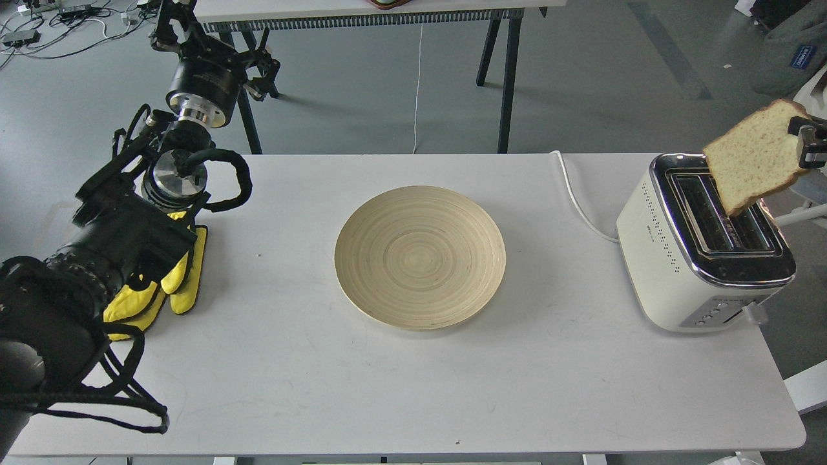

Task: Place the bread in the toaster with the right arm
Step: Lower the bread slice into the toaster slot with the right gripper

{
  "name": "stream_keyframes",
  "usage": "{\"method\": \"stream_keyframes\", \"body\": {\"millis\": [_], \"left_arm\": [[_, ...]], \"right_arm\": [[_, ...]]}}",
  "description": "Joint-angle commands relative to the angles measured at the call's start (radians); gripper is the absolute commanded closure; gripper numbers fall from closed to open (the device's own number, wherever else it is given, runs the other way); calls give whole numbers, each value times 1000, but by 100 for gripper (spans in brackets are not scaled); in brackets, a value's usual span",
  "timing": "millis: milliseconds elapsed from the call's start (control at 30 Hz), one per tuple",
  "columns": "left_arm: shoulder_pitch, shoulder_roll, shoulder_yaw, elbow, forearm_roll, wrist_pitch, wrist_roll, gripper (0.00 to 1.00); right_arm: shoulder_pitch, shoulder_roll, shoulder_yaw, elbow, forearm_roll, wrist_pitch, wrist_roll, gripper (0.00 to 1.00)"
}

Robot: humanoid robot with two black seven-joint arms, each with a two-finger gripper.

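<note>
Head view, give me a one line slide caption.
Right gripper holds bread tilted above the toaster; empty plate sits mid-table.

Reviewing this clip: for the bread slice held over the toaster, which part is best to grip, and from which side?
Best gripped at the crusted top edge, from the right, much as the right gripper has the bread now. The slice hangs tilted with its lower corner over the toaster slots, so holding the upper end probably leaves the lower part free to enter a slot.
</note>
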Motion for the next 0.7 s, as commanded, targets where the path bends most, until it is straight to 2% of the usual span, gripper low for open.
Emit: {"method": "stream_keyframes", "body": {"millis": [0, 333, 667], "left_arm": [[0, 0, 0, 0, 0, 0, 0, 0], [0, 0, 0, -2, 0, 3, 0, 0], [0, 0, 0, -2, 0, 3, 0, 0]], "right_arm": [[-4, 3, 2, 4, 6, -2, -4, 94], [-6, -4, 10, 61, 14, -2, -8, 94], [-10, -2, 8, 116, 120, 1, -42, 94]]}}
